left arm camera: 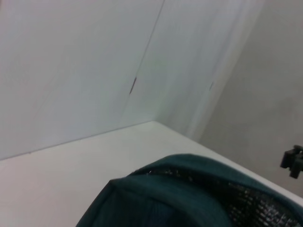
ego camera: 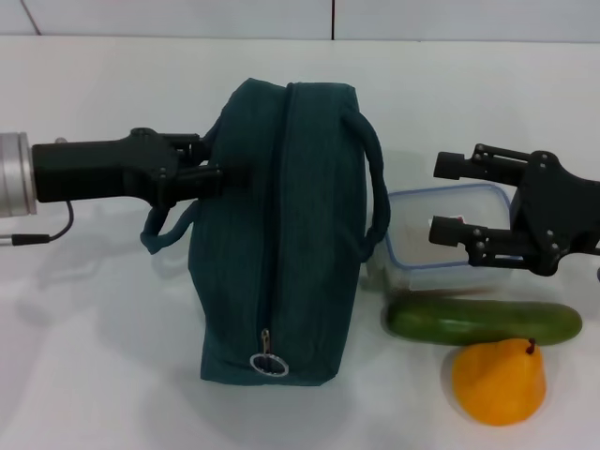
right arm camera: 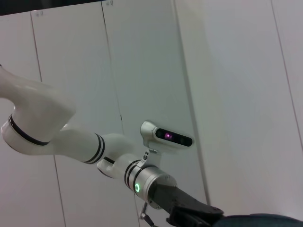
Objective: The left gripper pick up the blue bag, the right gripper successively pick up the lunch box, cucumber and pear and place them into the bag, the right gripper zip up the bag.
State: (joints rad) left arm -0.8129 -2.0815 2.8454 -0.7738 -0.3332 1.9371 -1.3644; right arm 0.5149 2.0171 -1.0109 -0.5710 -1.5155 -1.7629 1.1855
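Note:
The blue bag [ego camera: 281, 234] stands in the middle of the white table, its zipper line running down to a metal ring pull [ego camera: 269, 364] at the near end. My left gripper [ego camera: 214, 169] comes in from the left and is closing on the bag's left upper edge, above a drooping handle. The bag's top also shows in the left wrist view [left arm camera: 180, 194]. My right gripper [ego camera: 439, 199] is open and empty, hovering over the clear lunch box [ego camera: 422, 220] to the right of the bag. The cucumber [ego camera: 483, 322] lies in front of the box, and the pear [ego camera: 499, 380] sits in front of the cucumber.
The white table [ego camera: 94, 356] runs back to a white panelled wall [ego camera: 187, 17]. The lunch box touches the bag's right handle [ego camera: 375, 187]. The right wrist view shows my left arm [right arm camera: 147, 182] with its green light.

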